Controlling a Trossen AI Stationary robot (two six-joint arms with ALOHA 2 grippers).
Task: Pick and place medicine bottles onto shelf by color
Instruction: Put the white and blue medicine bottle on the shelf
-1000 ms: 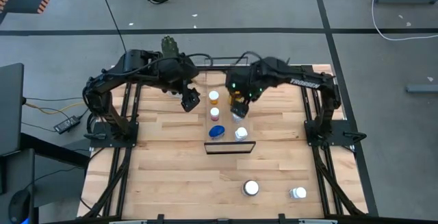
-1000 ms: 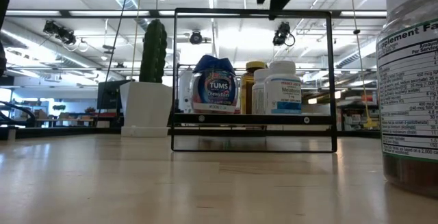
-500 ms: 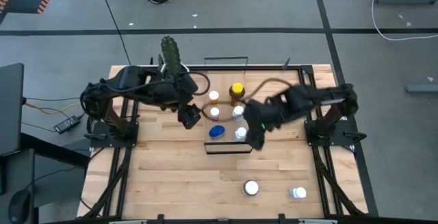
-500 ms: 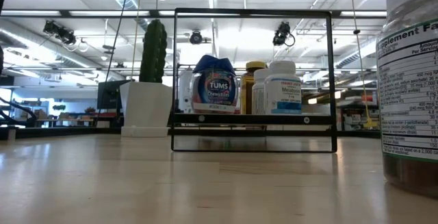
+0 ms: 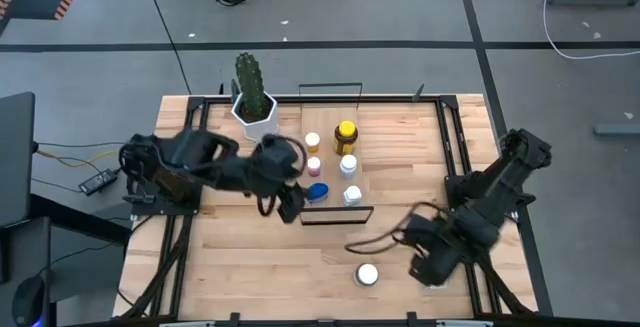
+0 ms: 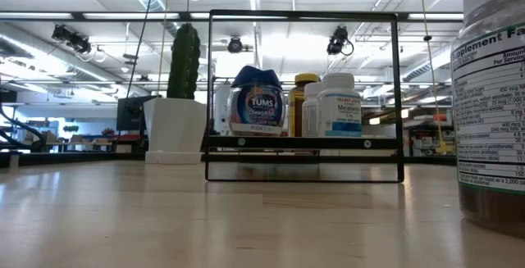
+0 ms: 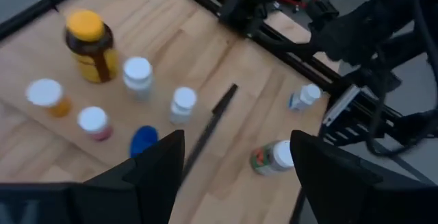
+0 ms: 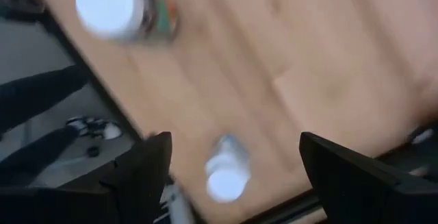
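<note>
Two arms raised — left claw [image 5: 291, 207] parted, empty, right claw [image 5: 432, 270] wide over small bottle [image 8: 227, 169]

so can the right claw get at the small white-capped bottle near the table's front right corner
Probably yes. The right claw hangs open well above the small white-capped bottle, which shows between its fingers in the right wrist view. The nearest neighbour, the bigger white-capped bottle, stands apart.
</note>
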